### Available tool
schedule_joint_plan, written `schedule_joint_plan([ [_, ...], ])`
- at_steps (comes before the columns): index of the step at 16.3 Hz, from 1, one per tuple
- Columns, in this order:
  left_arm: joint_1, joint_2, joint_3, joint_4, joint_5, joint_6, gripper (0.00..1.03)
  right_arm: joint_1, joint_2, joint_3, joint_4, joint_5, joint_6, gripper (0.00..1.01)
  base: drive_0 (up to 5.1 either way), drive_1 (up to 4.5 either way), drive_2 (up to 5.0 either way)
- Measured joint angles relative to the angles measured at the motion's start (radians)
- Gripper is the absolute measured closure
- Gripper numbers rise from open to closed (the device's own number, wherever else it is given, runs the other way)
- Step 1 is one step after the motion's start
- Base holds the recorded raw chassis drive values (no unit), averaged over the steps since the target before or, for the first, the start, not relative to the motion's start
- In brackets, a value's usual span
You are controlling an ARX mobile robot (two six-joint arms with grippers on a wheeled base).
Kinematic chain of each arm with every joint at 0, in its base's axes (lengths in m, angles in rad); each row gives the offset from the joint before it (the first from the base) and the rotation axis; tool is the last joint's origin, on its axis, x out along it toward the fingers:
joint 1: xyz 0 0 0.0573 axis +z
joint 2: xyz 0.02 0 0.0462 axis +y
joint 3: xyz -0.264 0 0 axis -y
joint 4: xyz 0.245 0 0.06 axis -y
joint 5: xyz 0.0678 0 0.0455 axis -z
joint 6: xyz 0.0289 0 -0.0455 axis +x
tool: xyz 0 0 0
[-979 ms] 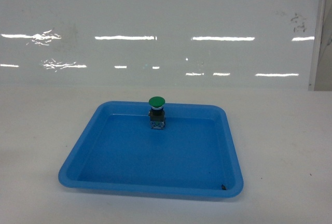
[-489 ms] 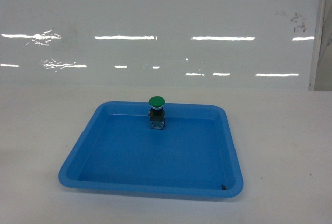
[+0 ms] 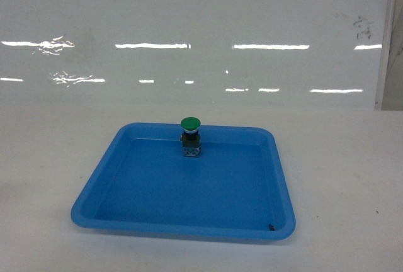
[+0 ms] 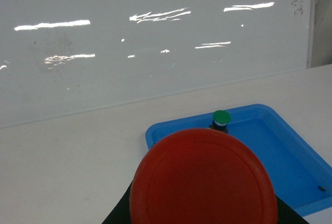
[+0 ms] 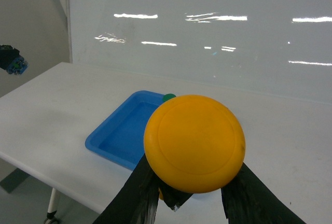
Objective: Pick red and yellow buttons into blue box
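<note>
The red button (image 4: 203,180) fills the lower middle of the left wrist view, its round cap facing the camera. My left gripper (image 4: 204,220) is shut on it, with only dark finger edges showing beside the cap. In the right wrist view my right gripper (image 5: 192,185) is shut on the yellow button (image 5: 194,142), whose black fingers (image 5: 132,195) spread below the cap. Both buttons hang above the white table. The blue tray is in view. Neither gripper shows in the head view.
A shallow blue tray (image 3: 94,190) lies on the white table (image 3: 340,158), with a green-capped button (image 3: 190,135) standing near its far rim. A glossy white wall stands behind. The table's near edge and a wheeled leg (image 5: 51,207) show in the right wrist view.
</note>
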Motion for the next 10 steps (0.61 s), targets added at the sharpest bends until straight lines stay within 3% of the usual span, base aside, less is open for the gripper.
schedule_joint_plan([
  [4, 0.044, -0.068, -0.018, -0.037, 0.050, 0.000, 0.79, 0.000, 0.000, 0.000, 0.000, 0.000, 0.000, 0.75, 0.0, 0.00, 0.0],
  [10, 0.065, -0.144, -0.098, -0.095, 0.105, -0.004, 0.79, 0.000, 0.000, 0.000, 0.000, 0.000, -0.003, 0.75, 0.0, 0.00, 0.0],
])
